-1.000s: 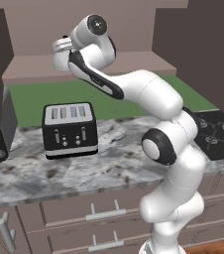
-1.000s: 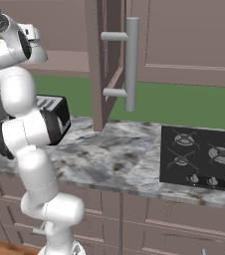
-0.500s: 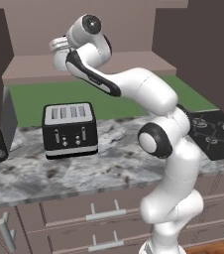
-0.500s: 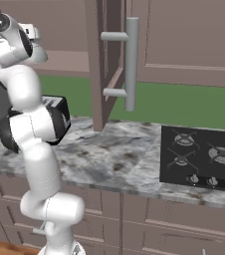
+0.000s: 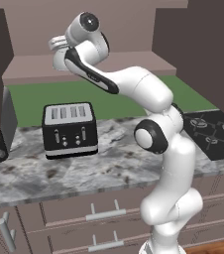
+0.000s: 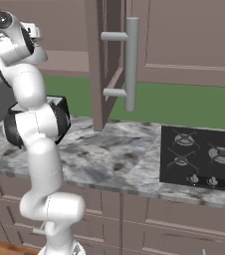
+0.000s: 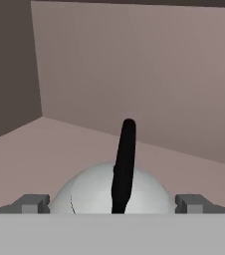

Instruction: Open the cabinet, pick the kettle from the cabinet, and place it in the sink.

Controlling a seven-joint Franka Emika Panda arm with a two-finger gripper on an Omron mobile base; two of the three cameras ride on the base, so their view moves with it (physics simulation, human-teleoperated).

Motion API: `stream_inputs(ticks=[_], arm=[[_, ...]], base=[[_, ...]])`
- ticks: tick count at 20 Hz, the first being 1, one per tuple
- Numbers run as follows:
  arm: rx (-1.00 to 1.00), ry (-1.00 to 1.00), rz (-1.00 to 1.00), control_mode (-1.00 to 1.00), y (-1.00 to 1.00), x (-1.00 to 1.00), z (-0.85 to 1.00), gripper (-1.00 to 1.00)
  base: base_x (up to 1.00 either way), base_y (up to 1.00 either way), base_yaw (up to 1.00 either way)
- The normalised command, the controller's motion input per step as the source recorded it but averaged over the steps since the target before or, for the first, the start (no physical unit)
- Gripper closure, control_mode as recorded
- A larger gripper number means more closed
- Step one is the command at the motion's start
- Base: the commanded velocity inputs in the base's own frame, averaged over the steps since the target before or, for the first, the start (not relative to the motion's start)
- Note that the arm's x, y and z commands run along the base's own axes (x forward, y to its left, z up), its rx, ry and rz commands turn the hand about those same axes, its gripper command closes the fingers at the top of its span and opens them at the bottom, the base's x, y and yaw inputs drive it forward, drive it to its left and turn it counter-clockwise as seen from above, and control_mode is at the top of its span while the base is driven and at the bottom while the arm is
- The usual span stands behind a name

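Inside the open cabinet (image 5: 84, 64), on its mauve shelf floor, sits the kettle (image 7: 112, 191): the hand view looks straight at its pale dome, with the thin black handle (image 7: 123, 167) rising edge-on up the middle. The dome stands on the shelf near the camera, with the back wall of the cabinet well behind it and a side wall far off to the left of that view. The gripper (image 7: 112, 203) is spread wide, its two grey fingertips (image 7: 32, 203) showing low on either side of the dome, one left and one right, so the kettle lies between them. Whether the fingers touch the kettle cannot be told; nothing is pinched.

In the left base view the arm reaches up and to the left, its hand (image 5: 59, 47) at the shelf opening above the green wall. Below it a black and silver toaster (image 5: 68, 130) stands on the grey marbled counter (image 5: 84, 173), to the left of the arm. A black stove (image 5: 213, 136) is set in the counter at the right. Drawers (image 5: 99, 216) with horizontal handles run under the counter.

In the right base view a cabinet door (image 6: 102, 60) stands swung out toward the camera, seen nearly edge-on, with its long grey bar handle (image 6: 131, 62) upright.
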Motion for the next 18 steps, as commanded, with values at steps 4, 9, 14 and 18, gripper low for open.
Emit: stream_inputs(ticks=[4, 9, 14, 18], arm=[[0.0, 0.02, 0.0, -1.0, 0.0, 0.13, 0.0, -1.0], [0.0, 0.0, 0.0, -1.0, 0.0, 0.04, -0.03, -1.0], [0.0, 0.0, 0.0, -1.0, 0.0, 0.0, -0.08, -1.0], [0.0, 0.0, 0.0, -1.0, 0.0, 0.0, -0.1, -1.0]], base=[[0.0, 0.0, 0.0], [0.0, 0.0, 0.0], [0.0, 0.0, 0.0], [0.0, 0.0, 0.0]])
